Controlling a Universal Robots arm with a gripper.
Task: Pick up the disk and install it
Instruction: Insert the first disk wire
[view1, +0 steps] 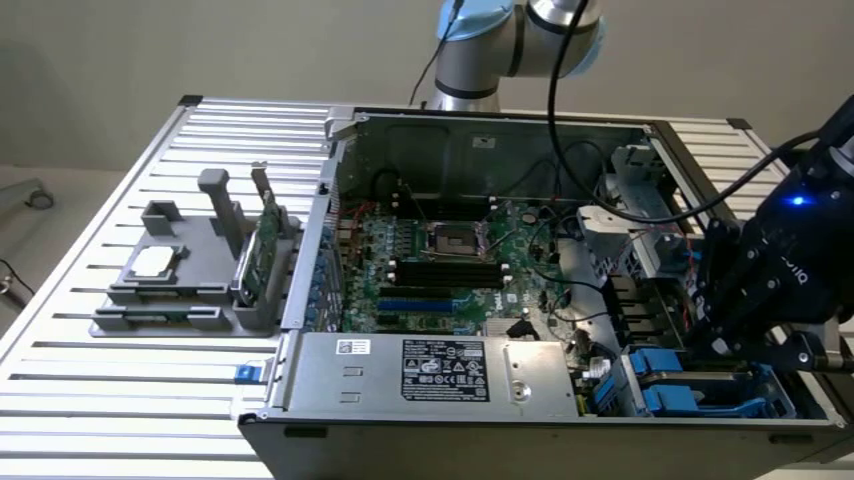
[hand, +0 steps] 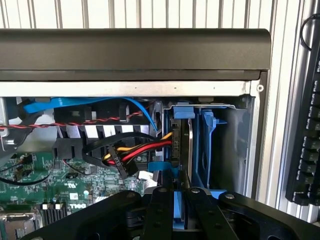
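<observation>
Tool (hand: 181, 212) comes first, its black linkage arms in the wrist view drawn in close around a thin upright edge with blue on either side. That edge looks like the disk (hand: 181, 150), standing on edge in the blue drive bay (hand: 210, 145) at the corner of the open computer case (view1: 441, 125). The fingers seem pinched on it, though the contact itself is hidden behind the linkage, so this is a judgement. Holding the disk upright fits the bay, whose slots run vertically; the blue rails would guide it down between the bay walls.

Just beside the tool, a bundle of red, yellow and black power wires (hand: 137, 152) ends in a connector lying close to the disk's edge, not yet plugged in as far as can be told. A blue data cable (hand: 90, 104) loops beyond that, over the green motherboard (hand: 45, 185).

In the exterior view the tool (view1: 747, 340) hangs over the same corner, above the blue bay (view1: 681, 385). Well away across the case, on the slatted table (view1: 120, 385), a grey fixture (view1: 187, 280) holds a small square chip (view1: 151, 262) and a green card (view1: 271, 235) on edge.
</observation>
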